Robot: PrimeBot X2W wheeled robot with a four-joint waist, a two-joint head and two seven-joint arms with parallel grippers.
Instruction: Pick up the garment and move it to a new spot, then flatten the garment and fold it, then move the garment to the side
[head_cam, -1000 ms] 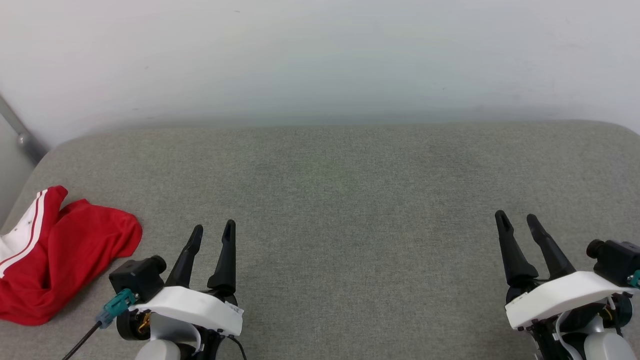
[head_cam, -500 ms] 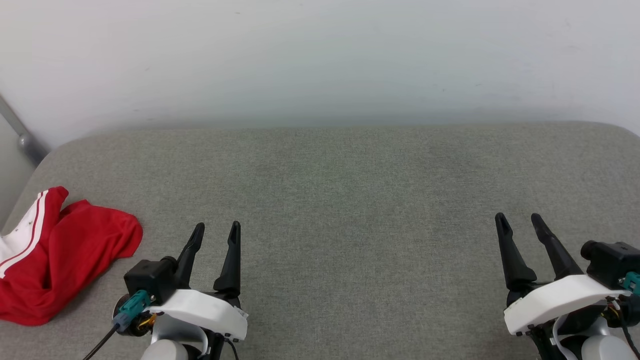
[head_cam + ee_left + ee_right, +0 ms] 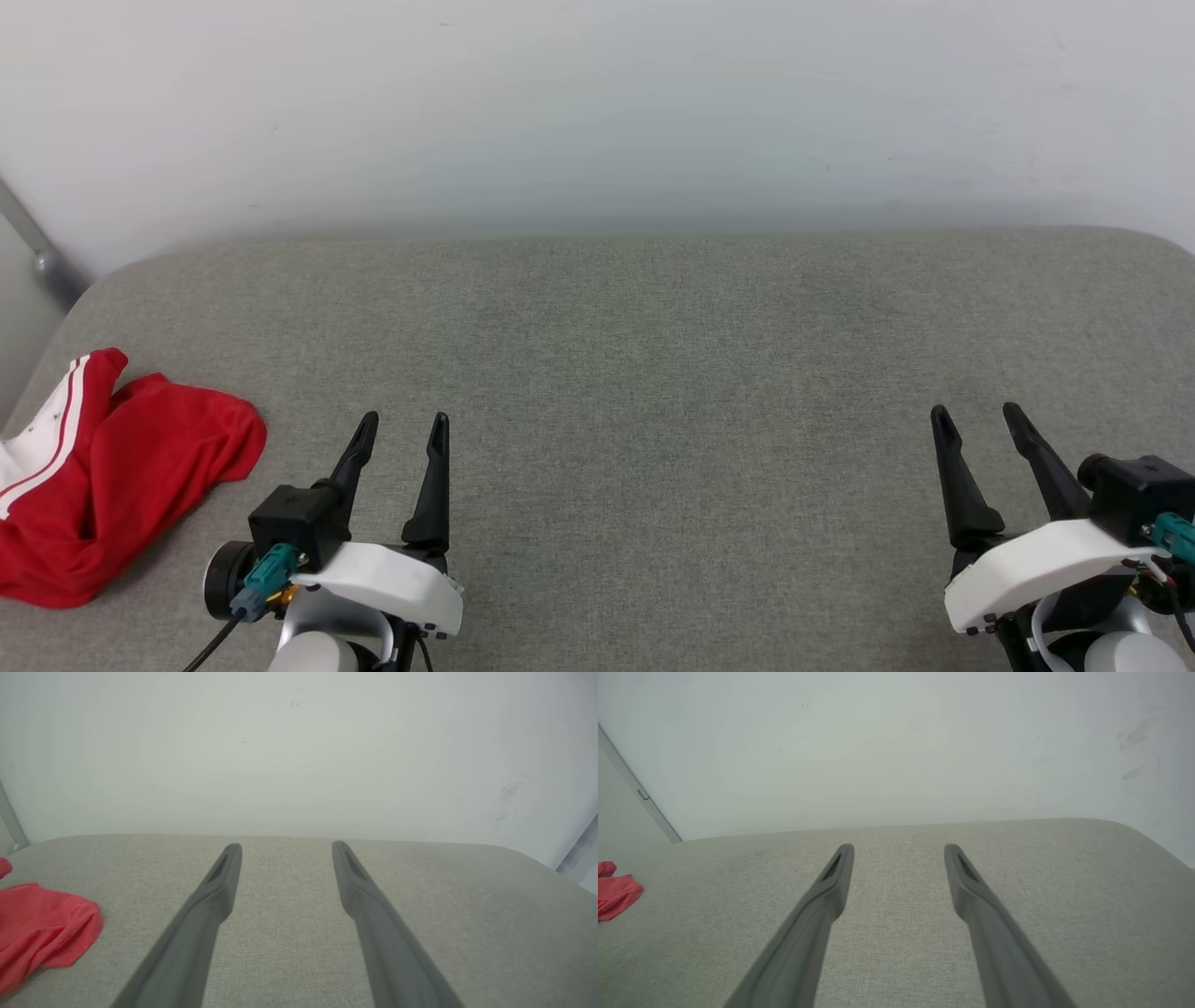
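The garment (image 3: 112, 476), red with a white, red-striped part at its left, lies bunched up at the left edge of the grey padded surface (image 3: 653, 392). It also appears at the left of the left wrist view (image 3: 42, 928) and far left in the right wrist view (image 3: 616, 893). My left gripper (image 3: 403, 426) hovers open near the front, to the right of the garment and apart from it, nothing between its fingers (image 3: 219, 886). My right gripper (image 3: 977, 416) stands open at the front right, likewise holding nothing, its fingers (image 3: 836, 877) spread over bare fabric.
A pale wall (image 3: 597, 112) rises behind the grey surface. A grey metal post (image 3: 37, 252) runs diagonally at the far left by the surface's rounded back corner. The surface's right back corner (image 3: 1148, 243) is rounded too.
Both grippers have turned slightly, nearly in place. The left wrist has rolled, its camera block shifting right. The garment has not moved.
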